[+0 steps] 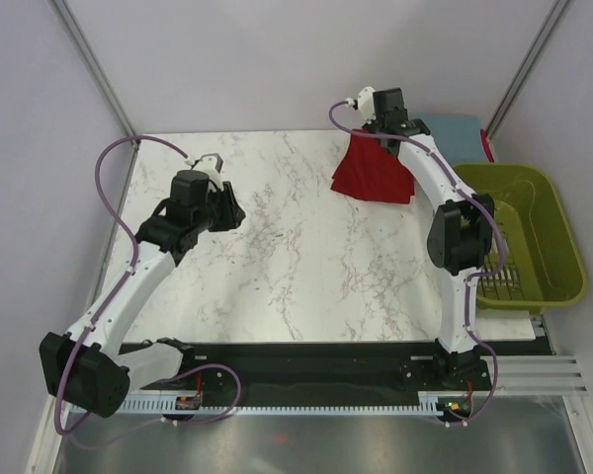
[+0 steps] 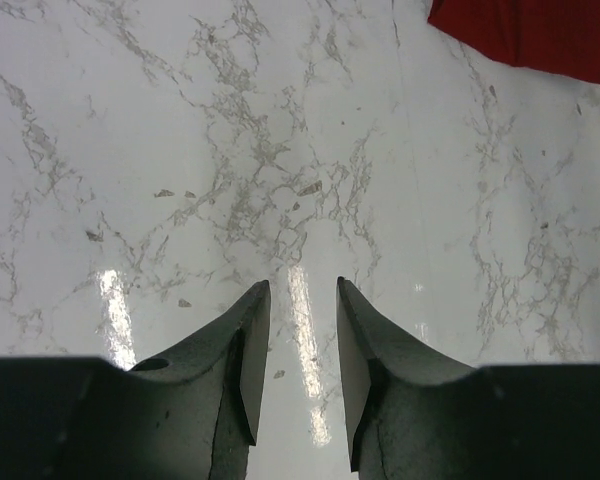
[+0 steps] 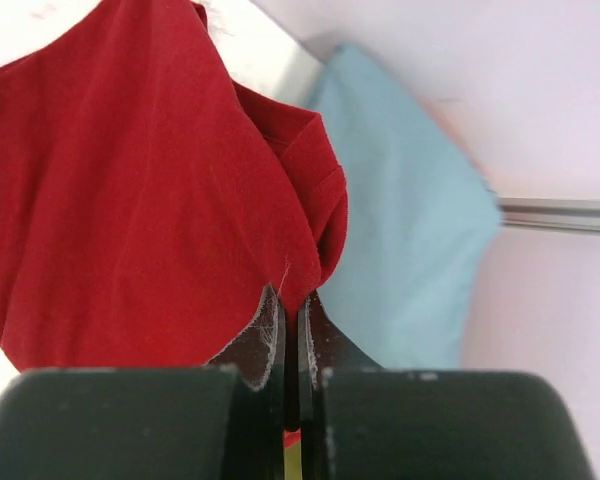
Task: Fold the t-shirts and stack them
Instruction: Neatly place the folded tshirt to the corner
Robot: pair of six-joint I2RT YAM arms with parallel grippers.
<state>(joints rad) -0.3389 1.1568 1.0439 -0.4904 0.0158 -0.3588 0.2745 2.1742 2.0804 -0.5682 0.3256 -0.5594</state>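
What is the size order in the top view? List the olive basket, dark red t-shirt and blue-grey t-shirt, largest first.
1. olive basket
2. dark red t-shirt
3. blue-grey t-shirt, of which only part shows

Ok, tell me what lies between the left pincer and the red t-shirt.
Only bare marble table; the left wrist view shows it from left pincer to red t-shirt.

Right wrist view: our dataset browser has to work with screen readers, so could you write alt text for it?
The right end effector is shut on a bunched edge of a dark red t-shirt, whose cloth spreads across the left of the picture. Behind it, to the right, is a blue-grey t-shirt.
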